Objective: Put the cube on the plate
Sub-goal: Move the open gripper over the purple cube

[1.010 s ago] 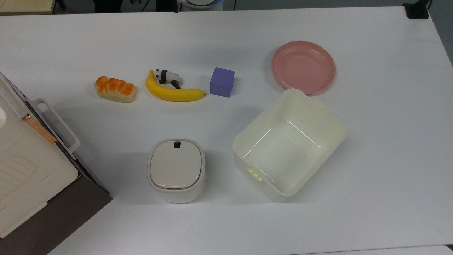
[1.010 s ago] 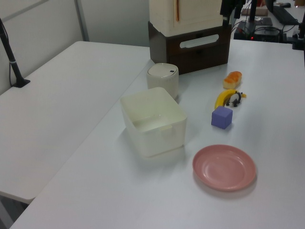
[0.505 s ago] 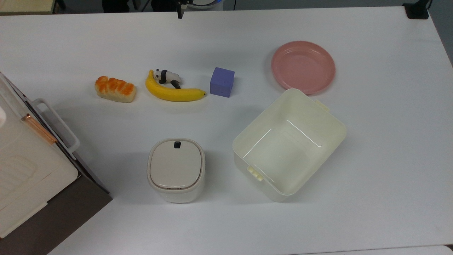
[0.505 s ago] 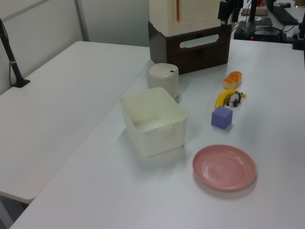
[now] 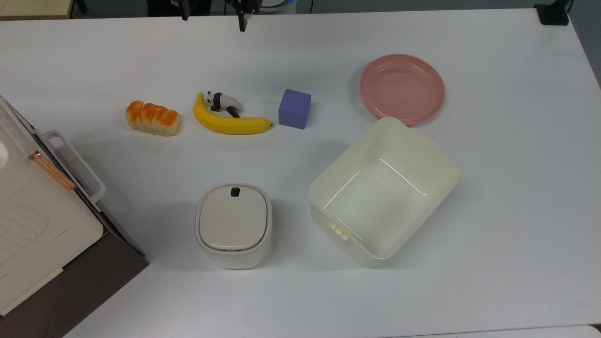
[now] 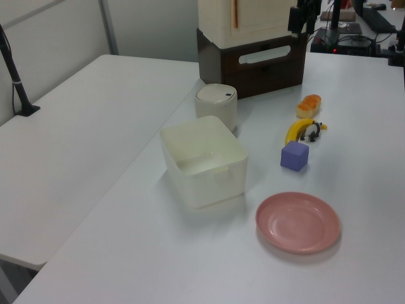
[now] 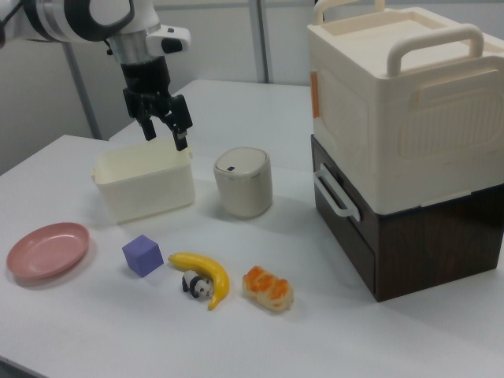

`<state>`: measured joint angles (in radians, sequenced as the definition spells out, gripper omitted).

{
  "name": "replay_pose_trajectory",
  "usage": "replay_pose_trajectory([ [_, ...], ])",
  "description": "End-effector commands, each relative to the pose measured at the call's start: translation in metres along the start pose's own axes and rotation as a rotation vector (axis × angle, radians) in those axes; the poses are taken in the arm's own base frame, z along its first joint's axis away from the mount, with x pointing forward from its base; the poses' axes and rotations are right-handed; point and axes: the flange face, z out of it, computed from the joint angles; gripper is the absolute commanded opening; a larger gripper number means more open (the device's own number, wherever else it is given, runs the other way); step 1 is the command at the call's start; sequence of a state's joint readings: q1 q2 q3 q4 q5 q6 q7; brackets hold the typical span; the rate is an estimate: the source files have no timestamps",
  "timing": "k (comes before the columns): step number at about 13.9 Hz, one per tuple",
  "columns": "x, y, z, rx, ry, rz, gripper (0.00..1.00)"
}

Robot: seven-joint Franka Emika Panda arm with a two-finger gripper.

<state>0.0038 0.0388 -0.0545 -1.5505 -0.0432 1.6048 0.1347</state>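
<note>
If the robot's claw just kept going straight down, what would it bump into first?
Probably just the bare white table. The gripper points downward with its fingers spread open, and in the top view it sits at the table's far edge, well away from the cube and banana. Depth is hard to judge, though.

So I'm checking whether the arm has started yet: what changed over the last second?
The gripper has come further into the top view from its upper edge, fingers open, holding nothing. The cube, plate, banana and cream tub stayed where they were.
</note>
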Motion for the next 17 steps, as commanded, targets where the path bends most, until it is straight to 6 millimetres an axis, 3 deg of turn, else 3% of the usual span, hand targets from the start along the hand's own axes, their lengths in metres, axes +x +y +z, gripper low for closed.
replay_pose_trajectory([
  [1, -0.004, -0.006, 0.009, -0.029, -0.056, -0.138, 1.00],
  [5, -0.015, -0.029, 0.030, -0.058, -0.124, -0.173, 1.00],
  [9, -0.029, -0.079, 0.109, -0.157, -0.064, -0.145, 1.00],
  [17, -0.036, -0.129, 0.182, -0.257, -0.099, -0.158, 1.00],
])
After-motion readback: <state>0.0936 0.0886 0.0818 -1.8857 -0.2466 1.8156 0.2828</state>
